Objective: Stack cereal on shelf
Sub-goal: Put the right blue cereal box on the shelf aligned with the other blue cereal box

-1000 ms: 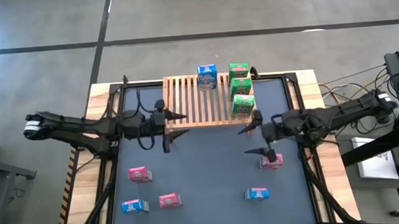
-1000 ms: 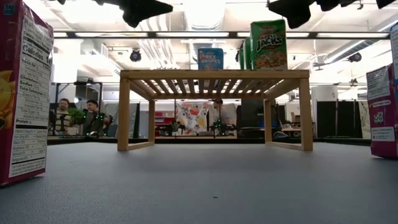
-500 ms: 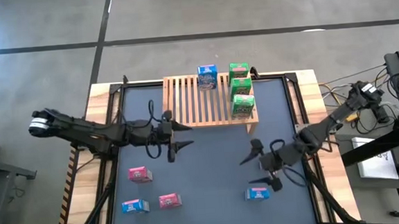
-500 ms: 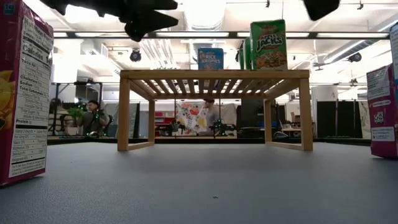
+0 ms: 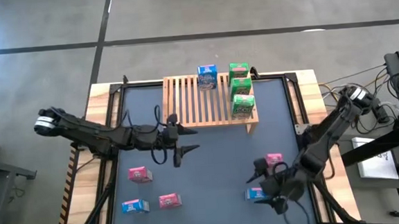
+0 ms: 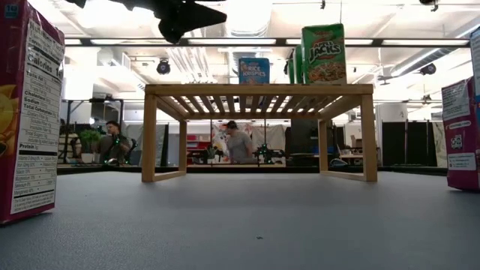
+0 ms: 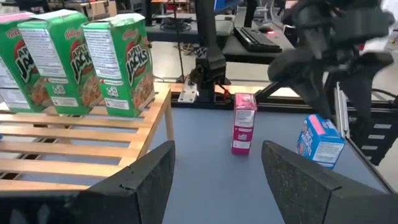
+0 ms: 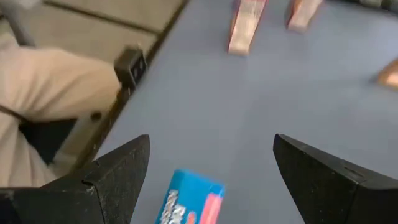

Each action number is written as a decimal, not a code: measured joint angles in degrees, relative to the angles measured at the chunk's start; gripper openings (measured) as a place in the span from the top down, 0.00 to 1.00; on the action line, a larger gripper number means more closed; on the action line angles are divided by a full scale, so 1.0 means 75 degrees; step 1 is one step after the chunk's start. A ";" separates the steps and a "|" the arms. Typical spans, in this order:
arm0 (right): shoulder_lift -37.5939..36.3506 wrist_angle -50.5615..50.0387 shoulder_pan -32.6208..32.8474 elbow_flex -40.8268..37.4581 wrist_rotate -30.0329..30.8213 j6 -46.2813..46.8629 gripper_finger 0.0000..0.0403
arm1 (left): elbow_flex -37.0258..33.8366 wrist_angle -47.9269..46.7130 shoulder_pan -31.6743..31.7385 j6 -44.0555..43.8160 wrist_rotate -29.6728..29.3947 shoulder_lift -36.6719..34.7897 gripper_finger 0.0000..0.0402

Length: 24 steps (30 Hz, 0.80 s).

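The shelf (image 5: 209, 101) is a light slatted wooden rack at the table's far side. On it stand one blue cereal box (image 5: 207, 77) and three green ones (image 5: 242, 88), also seen in the left wrist view as green boxes (image 7: 118, 62). My right gripper (image 5: 259, 185) is open near the table's near right corner, over a blue box (image 8: 189, 199) that lies between its spread fingers. A pink box (image 5: 274, 160) stands just beyond it. My left gripper (image 5: 191, 140) hovers open in front of the shelf.
Two pink boxes (image 5: 139, 174) (image 5: 169, 201) and a blue box (image 5: 134, 206) sit on the dark table's near left part. The low view shows a pink box (image 6: 30, 112) close on the left and another pink box (image 6: 461, 135) on the right. People are in the room behind.
My right gripper has swung from beside the shelf's right front leg toward the table's near edge, past the pink box, and now stands over the blue box. My left gripper has drifted rightward and slightly toward the near edge. No box has moved.
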 joint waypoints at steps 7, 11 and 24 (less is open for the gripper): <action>0.0767 -0.0942 0.0223 0.0491 -0.0017 0.0984 0.18 | 0.0002 0.0017 -0.0017 -0.0137 -0.0045 0.0187 0.44; 0.0836 -0.1150 0.0229 0.0361 -0.0012 0.1660 0.18 | 0.0002 0.0019 -0.0017 -0.0154 -0.0045 0.0204 0.44; 0.0638 -0.1201 0.0249 0.0002 -0.0312 0.2274 0.26 | 0.0002 0.0095 -0.0029 -0.0152 -0.0042 0.0204 0.44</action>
